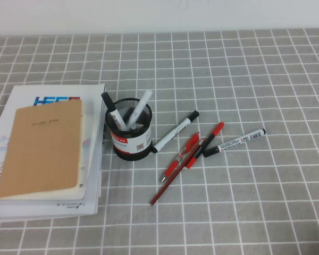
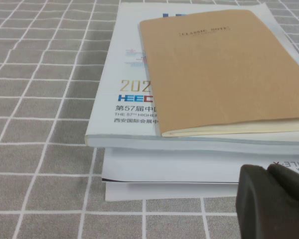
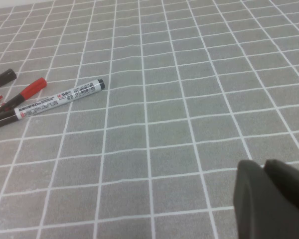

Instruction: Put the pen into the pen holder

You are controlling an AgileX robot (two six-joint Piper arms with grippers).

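On the left of the grey checked tablecloth (image 1: 244, 69) sits one stack of white booklets (image 1: 90, 106), topped by one tan notebook (image 1: 42, 151). The left gripper (image 2: 269, 199) shows only in its own wrist view, low over the cloth just beside the near edge of that stack; its two dark fingers lie pressed together with nothing between them.

Just right of the stack stands one pen holder (image 1: 132, 133), a black mesh cup with a white and red label band. Two markers stand tilted in it: one with a black cap (image 1: 110, 106) leaning left, one with a white end (image 1: 141, 106) leaning right.

Right of the cup lie five loose items. One longer white marker (image 1: 175, 131) lies slanted with its lower black end touching or nearly touching the cup. Next come two red pens (image 1: 183, 154) and one red pencil (image 1: 178, 178), overlapping in a bundle. Rightmost is the pen (image 1: 235, 142), one short white marker with lettering along the barrel, flat on the cloth with its black cap by the red bundle, outside the cup.

The right gripper (image 3: 266, 199) appears in its wrist view and at the bottom right corner of the high view, above bare cloth well apart from the pen; its fingers meet, holding nothing.
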